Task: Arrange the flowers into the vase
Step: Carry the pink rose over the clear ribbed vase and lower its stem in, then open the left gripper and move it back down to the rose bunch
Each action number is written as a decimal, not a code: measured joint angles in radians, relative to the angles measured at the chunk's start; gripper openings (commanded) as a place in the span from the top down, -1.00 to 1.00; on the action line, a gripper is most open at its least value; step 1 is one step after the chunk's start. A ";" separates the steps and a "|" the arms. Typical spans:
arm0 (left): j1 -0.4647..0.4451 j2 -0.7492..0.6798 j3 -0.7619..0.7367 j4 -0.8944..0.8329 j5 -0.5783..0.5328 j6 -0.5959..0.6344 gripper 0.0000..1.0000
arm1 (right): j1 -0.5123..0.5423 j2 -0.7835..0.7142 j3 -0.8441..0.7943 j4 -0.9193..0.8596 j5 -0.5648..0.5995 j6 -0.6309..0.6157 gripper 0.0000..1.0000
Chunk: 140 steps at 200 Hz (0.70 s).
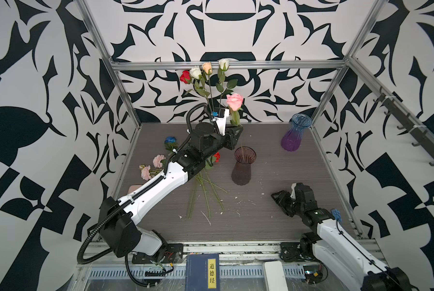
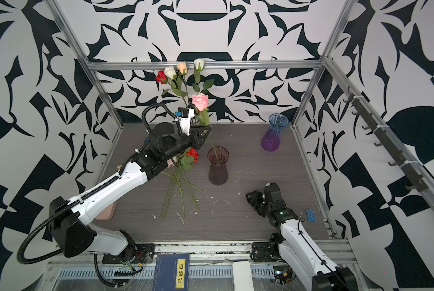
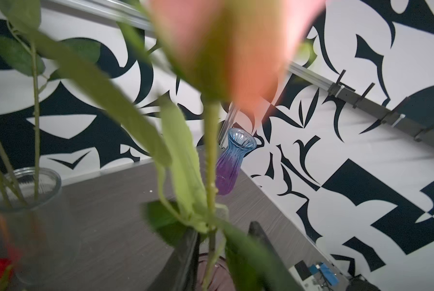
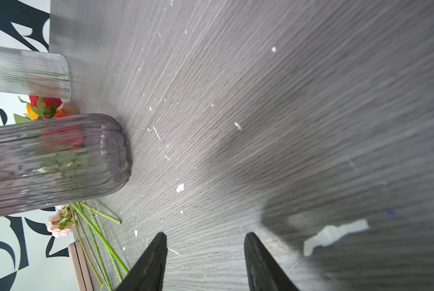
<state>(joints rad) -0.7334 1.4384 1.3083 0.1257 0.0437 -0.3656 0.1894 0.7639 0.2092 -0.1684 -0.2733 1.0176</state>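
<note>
My left gripper (image 1: 236, 129) (image 3: 223, 228) hovers above the dark ribbed vase (image 1: 244, 166) (image 2: 218, 166). A pink rose (image 1: 234, 100) (image 2: 200, 100) stands upright between its open jaws. The rose's stem (image 3: 210, 176) runs down toward the vase mouth. Behind the arm, red, white and peach roses (image 1: 201, 71) stand in a clear glass vase (image 3: 21, 191). On the table left of the dark vase lie a blue rose (image 1: 170, 140), pink frilly blooms (image 1: 158, 160) and a red rose (image 2: 193, 154), stems (image 1: 205, 196) crossed. My right gripper (image 1: 277, 196) (image 4: 205, 239) rests open and empty at front right.
A blue-to-purple vase (image 1: 295, 133) (image 3: 233, 161) stands empty at the back right. A pink pad (image 2: 107, 211) lies under the left arm. A blue book (image 1: 202, 272) and a white block (image 1: 275, 274) sit on the front rail. Hooks (image 1: 412, 133) line the right wall.
</note>
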 measured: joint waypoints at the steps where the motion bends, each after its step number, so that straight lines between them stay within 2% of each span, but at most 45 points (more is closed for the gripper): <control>1: 0.000 -0.001 0.000 -0.003 0.000 0.000 0.24 | 0.000 0.000 0.000 0.000 0.000 0.000 -0.06; 78: 0.031 -0.068 -0.007 -0.172 0.002 0.012 0.24 | 0.000 0.002 0.000 0.000 -0.001 0.000 -0.06; 140: 0.195 -0.208 -0.156 -0.267 0.025 -0.073 0.27 | 0.000 0.003 0.000 0.001 -0.004 0.000 -0.06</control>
<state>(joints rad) -0.5385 1.2304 1.1519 -0.1417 0.0685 -0.4385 0.1894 0.7673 0.2092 -0.1673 -0.2771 1.0176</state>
